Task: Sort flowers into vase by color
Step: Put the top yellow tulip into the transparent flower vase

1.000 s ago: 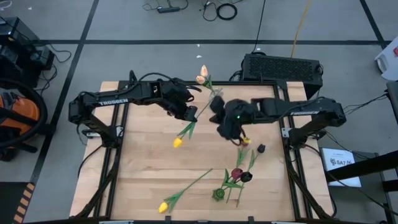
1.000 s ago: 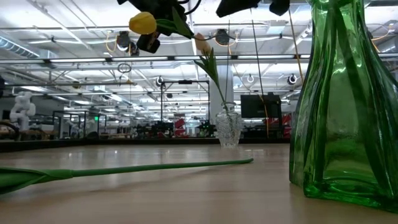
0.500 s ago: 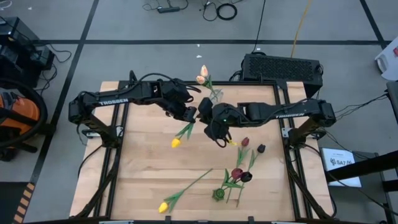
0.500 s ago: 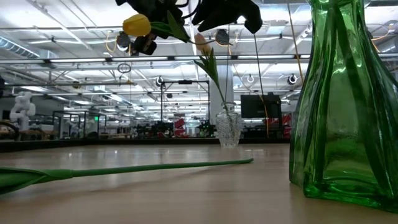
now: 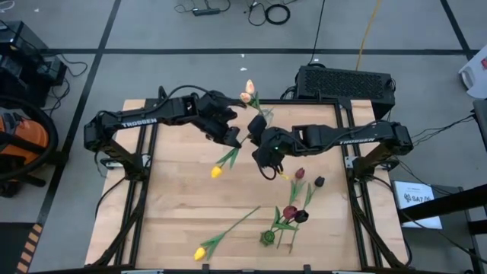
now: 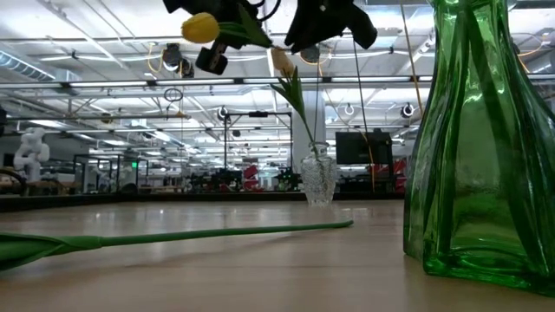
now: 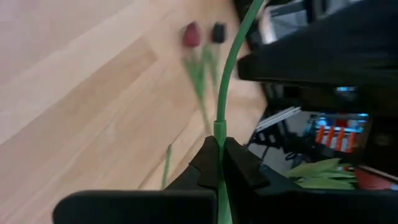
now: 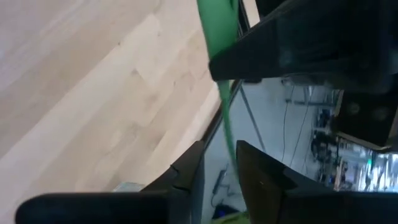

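While keeping the yellow tulip [image 5: 217,173] pinched by the stem in the left gripper [image 5: 231,138], brought the right gripper [image 5: 263,149] a little closer until just beside the left one. Opened it on the way: shut a second ago, now a narrow gap, with the green stem [image 8: 229,140] running through that gap. Not clamped there yet, as far as can be seen. Left gripper [image 7: 218,152] closed tight on the stem, no change.

Tulip in the air above the middle of the desk, head down toward the front edge, touching nothing below.

Looks like a handover, or a regrip lower on the stem. Means the flower is not yet on its way to a vase. Clear vase [image 5: 261,119] at the back edge holds only two peach tulips [image 5: 247,95]. Green vase [image 5: 268,237] stands near the front. Other flowers lie on the desk, among them a second yellow one [image 5: 200,253].
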`<state>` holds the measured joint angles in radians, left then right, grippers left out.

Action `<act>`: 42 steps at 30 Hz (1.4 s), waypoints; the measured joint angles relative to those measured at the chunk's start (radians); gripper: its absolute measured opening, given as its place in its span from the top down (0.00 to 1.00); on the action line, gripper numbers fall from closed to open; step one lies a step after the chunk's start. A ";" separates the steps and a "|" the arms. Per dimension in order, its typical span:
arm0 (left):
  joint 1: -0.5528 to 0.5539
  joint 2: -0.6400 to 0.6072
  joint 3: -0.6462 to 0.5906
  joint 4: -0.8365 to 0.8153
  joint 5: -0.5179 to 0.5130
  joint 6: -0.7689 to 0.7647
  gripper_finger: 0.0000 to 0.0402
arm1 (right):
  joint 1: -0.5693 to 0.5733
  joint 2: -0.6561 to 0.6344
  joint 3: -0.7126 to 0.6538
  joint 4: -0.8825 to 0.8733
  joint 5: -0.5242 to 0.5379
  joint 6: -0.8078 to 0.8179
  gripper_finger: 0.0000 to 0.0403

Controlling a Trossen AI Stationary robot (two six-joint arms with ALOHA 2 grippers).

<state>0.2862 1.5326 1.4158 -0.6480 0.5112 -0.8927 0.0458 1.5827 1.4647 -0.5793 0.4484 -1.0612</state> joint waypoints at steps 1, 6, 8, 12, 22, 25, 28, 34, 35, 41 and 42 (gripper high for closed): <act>0.003 0.000 0.000 0.029 0.014 0.000 0.97 | -0.001 -0.004 0.000 -0.005 0.002 0.016 0.79; 0.003 0.000 -0.001 0.133 0.059 -0.015 0.97 | -0.011 -0.027 0.000 0.000 0.008 0.060 0.82; 0.004 0.000 -0.001 0.148 0.069 -0.020 0.97 | -0.012 -0.036 0.000 0.004 0.008 0.056 0.83; 0.002 0.000 -0.001 0.160 0.088 -0.020 0.97 | -0.012 -0.042 0.000 0.033 -0.001 0.043 0.86; 0.003 0.001 -0.001 0.169 0.091 -0.020 0.97 | -0.005 -0.052 0.000 0.027 -0.002 -0.023 0.89; 0.008 0.001 -0.001 0.176 0.095 -0.019 0.97 | -0.003 -0.056 0.000 0.032 -0.007 -0.040 0.89; 0.007 0.001 -0.001 0.174 0.095 -0.019 0.97 | -0.004 -0.053 0.000 0.031 -0.009 -0.043 0.89; 0.007 0.001 -0.001 0.173 0.093 -0.018 0.97 | 0.004 -0.053 0.000 0.032 -0.006 -0.057 0.89; 0.007 0.001 -0.001 0.174 0.093 -0.018 0.97 | 0.004 -0.053 0.000 0.032 -0.006 -0.058 0.89; 0.002 0.001 -0.001 0.218 0.094 -0.019 0.97 | -0.014 -0.053 0.000 0.039 -0.005 -0.060 0.89; 0.001 0.001 -0.001 0.229 0.098 -0.018 0.97 | -0.016 -0.053 0.000 0.043 -0.005 -0.061 0.89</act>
<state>0.2872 1.5333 1.4151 -0.4191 0.6091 -0.9112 0.0299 1.5299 1.4647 -0.5368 0.4436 -1.1218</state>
